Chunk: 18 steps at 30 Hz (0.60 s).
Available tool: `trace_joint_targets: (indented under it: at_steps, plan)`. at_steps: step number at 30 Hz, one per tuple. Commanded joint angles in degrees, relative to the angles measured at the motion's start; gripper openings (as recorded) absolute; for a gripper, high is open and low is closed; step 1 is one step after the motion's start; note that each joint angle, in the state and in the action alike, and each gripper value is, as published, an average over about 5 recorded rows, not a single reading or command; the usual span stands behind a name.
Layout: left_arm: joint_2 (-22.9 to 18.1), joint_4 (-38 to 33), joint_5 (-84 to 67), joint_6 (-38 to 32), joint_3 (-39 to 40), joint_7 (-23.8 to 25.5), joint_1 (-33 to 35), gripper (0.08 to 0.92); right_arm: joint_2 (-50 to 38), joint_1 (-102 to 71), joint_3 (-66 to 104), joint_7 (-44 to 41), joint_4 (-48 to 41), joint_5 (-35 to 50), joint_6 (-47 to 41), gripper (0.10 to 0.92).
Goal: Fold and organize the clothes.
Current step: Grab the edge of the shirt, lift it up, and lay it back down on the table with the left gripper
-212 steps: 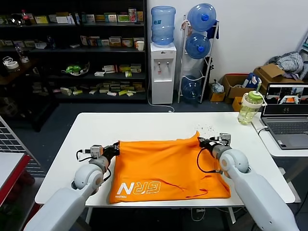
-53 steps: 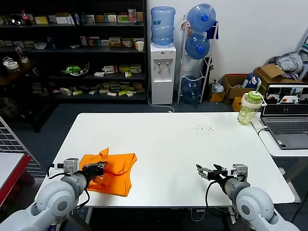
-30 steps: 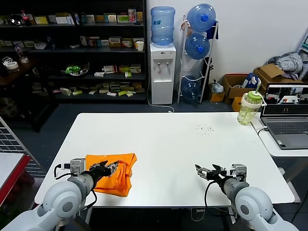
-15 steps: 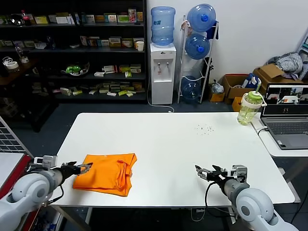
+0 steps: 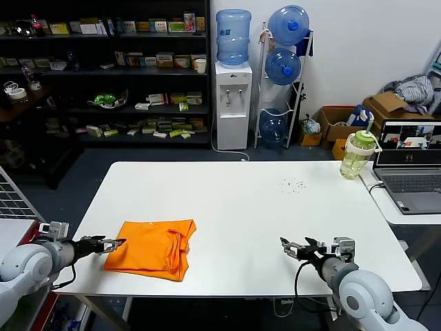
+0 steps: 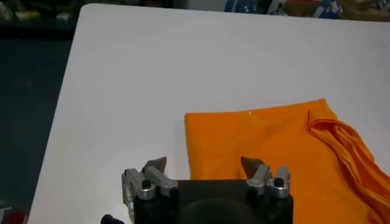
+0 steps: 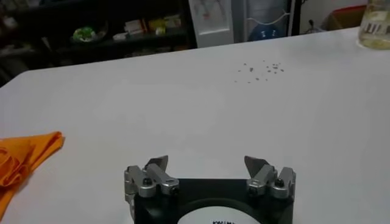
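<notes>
Nearest the robot, the left gripper [image 5: 109,243] hangs low at the tabletop's [image 5: 241,207] left front edge, its jaws spread apart and holding nothing. Its fingertips [image 6: 156,164] point at the near left corner of the orange T-shirt [image 5: 153,247], one on either side of the cloth's left edge, as the left wrist view shows. On the opposite side, the right gripper [image 5: 298,249] hovers over the front right part of the tabletop, jaws likewise wide and empty, well apart from the shirt.

The T-shirt lies folded into a compact, roughly rectangular bundle on the front left of the tabletop. Its surface is mostly flat, and a few loose folds and a hem are bunched along its right side [image 6: 341,146]. No lettering shows on the upper face.

Farther out, small dark specks [image 5: 295,184] dot the white surface toward the far right. Beyond the tabletop's right corner stand a green-lidded bottle [image 5: 357,154] and an open laptop [image 5: 411,165] on a neighbouring desk. At the back, a water dispenser [image 5: 231,89] stands against the wall.
</notes>
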Motion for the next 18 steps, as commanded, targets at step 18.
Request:
trace_joint_targets:
  at_steps: [18]
  plan:
    - [-2.51,3.93,2.89,0.93,2.71,2.60,-2.75,0.618,-0.01,0.09,-0.03,0.15,-0.12,0.04,-0.02,0.823]
